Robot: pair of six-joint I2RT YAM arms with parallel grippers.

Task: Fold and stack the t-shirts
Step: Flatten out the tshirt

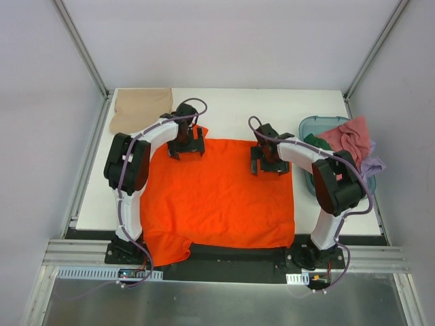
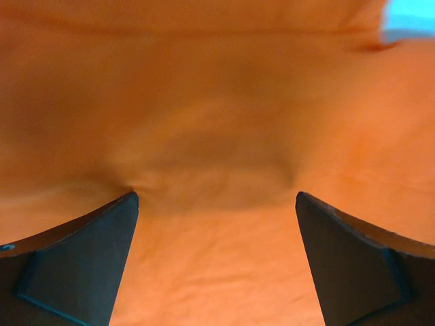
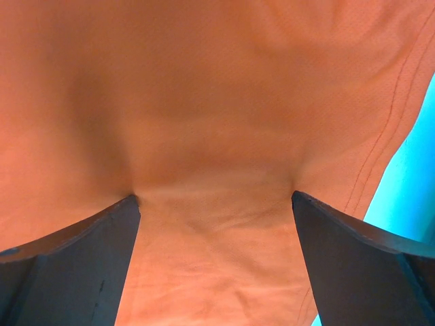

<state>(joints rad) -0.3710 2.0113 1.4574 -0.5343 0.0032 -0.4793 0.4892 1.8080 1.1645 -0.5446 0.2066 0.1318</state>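
Both claws spread wide, tips dimpling the far edge of the orange t-shirt (image 1: 217, 197)

It lies flat mid-table, near-left corner drooping off the near edge. The left gripper (image 1: 186, 151) and right gripper (image 1: 269, 166) are holding nothing. If they pinch too shallow they'll probably snag one layer and fold lopsided, and that hanging corner could drag.

Robot lab cell: white enclosure walls (image 1: 224, 41), aluminium frame (image 1: 81, 46), bench-mounted arms (image 1: 129, 163).

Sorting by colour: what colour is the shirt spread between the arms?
The shirt is orange; top view.
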